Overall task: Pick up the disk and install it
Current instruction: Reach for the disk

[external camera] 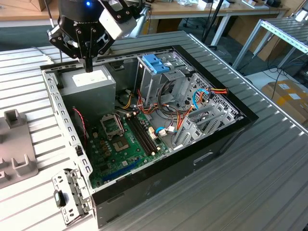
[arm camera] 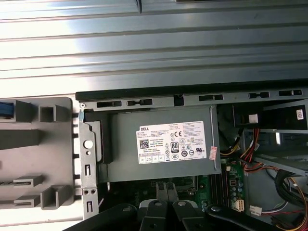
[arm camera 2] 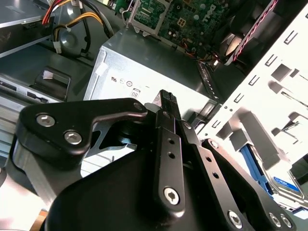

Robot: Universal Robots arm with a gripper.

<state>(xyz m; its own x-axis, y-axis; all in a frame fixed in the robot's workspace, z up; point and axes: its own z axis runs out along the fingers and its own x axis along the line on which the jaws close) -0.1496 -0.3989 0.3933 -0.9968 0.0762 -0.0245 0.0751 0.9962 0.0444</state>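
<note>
Position matters most here: the black claw [external camera: 89, 66] hangs with its jaws pressed together on nothing, over the grey metal power supply box [external camera: 89, 84] inside the open black computer case [external camera: 216, 139]. The thin flat disk framed in light blue plastic [arm camera 2: 284, 185] lies outside the case's perforated wall, apparently in the grey plastic holder [external camera: 17, 144] on the ribbed metal worktop [external camera: 269, 183], well apart from the claw. A clean pick, I judge, needs the claw spread before descending, squared to the carrier's long edges, and closing on the frame.
</note>
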